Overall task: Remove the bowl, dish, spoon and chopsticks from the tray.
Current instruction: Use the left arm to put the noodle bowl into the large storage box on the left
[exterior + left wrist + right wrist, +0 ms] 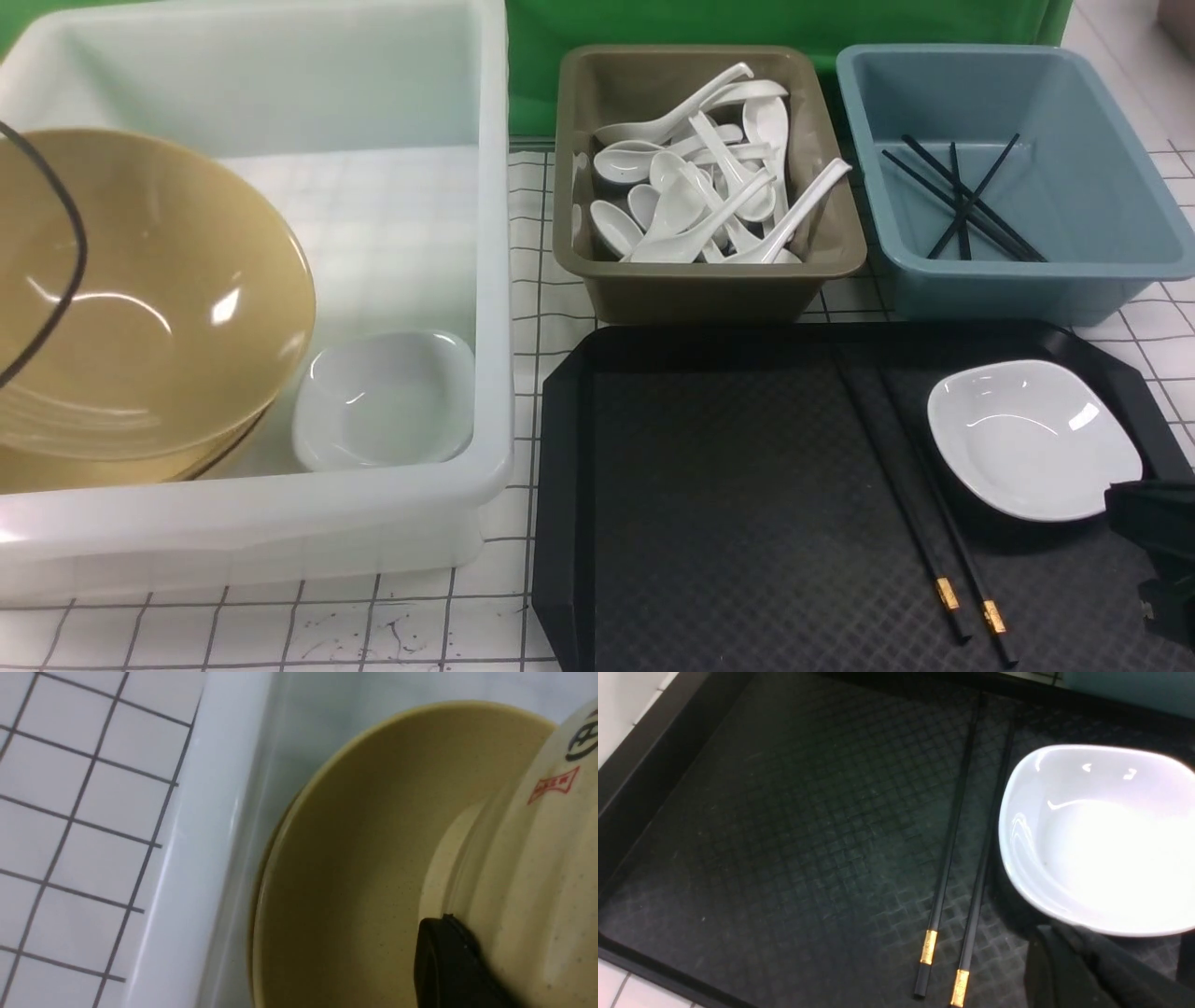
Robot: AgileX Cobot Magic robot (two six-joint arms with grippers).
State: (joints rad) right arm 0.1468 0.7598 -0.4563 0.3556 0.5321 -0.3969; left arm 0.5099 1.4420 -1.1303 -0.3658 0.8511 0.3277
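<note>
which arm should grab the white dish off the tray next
Right: the right gripper sits beside the dish on the tray, while the left gripper is over at the white bin, against the bowl.

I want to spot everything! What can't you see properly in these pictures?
- Left gripper: the front view's left edge cuts it off; its wrist view shows just a bit, against the bowl.
- Right gripper: the front view's right edge cuts it; whether it grips the dish is unclear.
</note>
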